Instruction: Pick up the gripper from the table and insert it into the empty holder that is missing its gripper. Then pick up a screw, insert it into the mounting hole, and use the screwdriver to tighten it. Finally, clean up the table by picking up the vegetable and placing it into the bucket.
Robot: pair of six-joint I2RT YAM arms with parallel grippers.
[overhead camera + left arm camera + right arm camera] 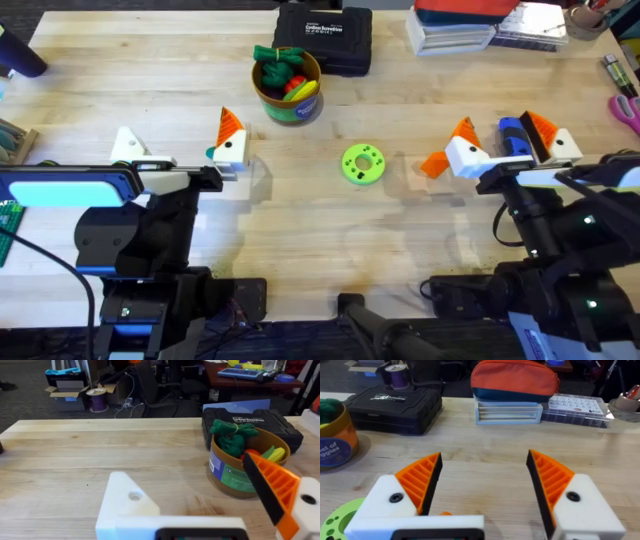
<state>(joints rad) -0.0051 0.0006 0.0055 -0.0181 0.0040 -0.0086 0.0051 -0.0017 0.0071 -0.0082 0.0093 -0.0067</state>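
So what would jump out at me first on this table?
The orange ribbed fingers: the right gripper has two, spread open, while the left gripper has one orange finger and one bare white one. In the middle of the table lies a bright green disc. Farther back stands a bucket full of toy vegetables, in front of a black case.

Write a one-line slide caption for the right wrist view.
Right pincer open above the wooden table, black case beyond.

Workshop: wooden bench (330, 240), tool case (323, 38), office chairs (150, 385).
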